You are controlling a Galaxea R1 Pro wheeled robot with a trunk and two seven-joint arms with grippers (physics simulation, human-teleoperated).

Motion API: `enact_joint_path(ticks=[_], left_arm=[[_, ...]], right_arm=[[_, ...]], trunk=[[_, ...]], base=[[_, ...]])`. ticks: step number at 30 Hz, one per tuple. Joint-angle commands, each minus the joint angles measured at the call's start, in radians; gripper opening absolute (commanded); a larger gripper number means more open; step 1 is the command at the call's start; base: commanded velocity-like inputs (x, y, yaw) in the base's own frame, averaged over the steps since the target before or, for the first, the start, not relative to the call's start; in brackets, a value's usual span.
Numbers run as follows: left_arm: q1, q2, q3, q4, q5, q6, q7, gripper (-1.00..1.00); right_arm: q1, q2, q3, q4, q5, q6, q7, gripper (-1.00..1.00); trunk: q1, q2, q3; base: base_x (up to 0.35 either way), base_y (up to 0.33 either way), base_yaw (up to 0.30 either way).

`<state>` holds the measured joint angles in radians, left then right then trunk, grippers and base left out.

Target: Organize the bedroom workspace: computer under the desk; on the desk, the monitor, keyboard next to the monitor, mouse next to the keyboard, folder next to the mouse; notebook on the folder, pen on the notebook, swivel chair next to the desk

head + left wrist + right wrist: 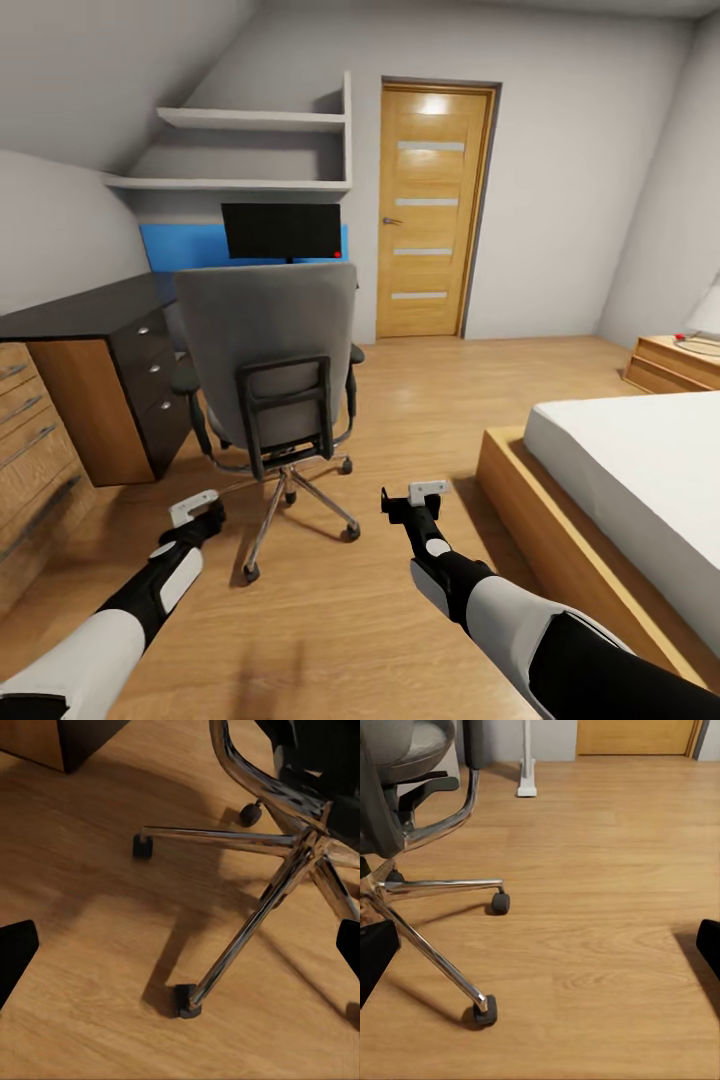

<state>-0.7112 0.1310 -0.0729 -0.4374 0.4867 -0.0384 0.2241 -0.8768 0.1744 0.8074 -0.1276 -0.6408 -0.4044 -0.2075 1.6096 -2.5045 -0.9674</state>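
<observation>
The grey swivel chair (pixel 265 365) stands with its backrest toward me, and the backrest hides its seat. Behind it, the black monitor (pixel 283 230) stands on the desk (pixel 170 290), in front of a blue back panel. Low over the floor, my left gripper (pixel 195 512) is open, just short of the chair's chrome base (pixel 247 922). My right gripper (pixel 415 497) is open too, to the right of the base, with the swivel chair (pixel 412 847) and a castor (pixel 484 1009) in its wrist view. Neither gripper holds anything.
A dark drawer unit (pixel 120 385) and a wooden dresser (pixel 30 470) line the left wall. A bed (pixel 640 500) on a wooden frame fills the right side, with a nightstand (pixel 675 365) beyond it. A wooden door (pixel 432 210) is straight ahead, and open floor lies between chair and bed.
</observation>
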Motion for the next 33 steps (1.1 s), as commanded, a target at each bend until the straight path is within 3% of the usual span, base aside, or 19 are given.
enact_joint_path(ticks=[1,11,21,23,31,32,33], left_arm=[[-0.001,0.000,-0.008,0.001,0.005,-0.004,0.006,1.00],[-0.001,-0.014,-0.008,0.003,-0.011,-0.005,0.006,1.00],[-0.001,-0.029,-0.011,0.024,-0.013,-0.005,0.005,1.00],[-0.001,-0.053,-0.032,0.042,-0.014,-0.005,0.007,1.00],[-0.001,-0.071,-0.145,0.054,-0.018,-0.004,0.010,1.00],[-0.001,-0.089,-0.188,0.065,-0.018,-0.002,0.011,1.00],[-0.001,-0.094,-0.191,0.069,-0.018,-0.002,0.011,1.00]], right_arm=[[-0.001,0.000,0.009,0.000,-0.005,-0.002,-0.006,1.00],[-0.001,0.000,0.008,0.001,-0.005,-0.002,-0.004,1.00],[-0.001,0.000,0.008,0.002,0.029,-0.003,-0.002,1.00],[-0.001,0.000,0.009,0.001,0.033,0.000,-0.001,1.00],[0.000,0.000,0.010,0.001,0.034,0.001,0.001,1.00],[0.007,0.000,0.010,0.000,0.035,-0.002,0.002,1.00],[0.008,0.000,0.010,0.000,0.035,-0.002,0.002,1.00]], trunk=[[0.000,0.000,-0.001],[0.000,0.000,-0.001],[0.000,0.000,-0.001],[0.000,0.000,-0.001],[0.000,0.000,-0.002],[0.000,0.000,-0.002],[0.000,0.000,-0.002]], base=[[-0.001,0.000,0.107],[-0.191,-0.022,0.029],[-0.187,-0.020,0.000],[-0.016,-0.001,0.000],[-0.004,0.000,0.000],[0.000,0.000,0.000],[0.000,0.000,0.000]])
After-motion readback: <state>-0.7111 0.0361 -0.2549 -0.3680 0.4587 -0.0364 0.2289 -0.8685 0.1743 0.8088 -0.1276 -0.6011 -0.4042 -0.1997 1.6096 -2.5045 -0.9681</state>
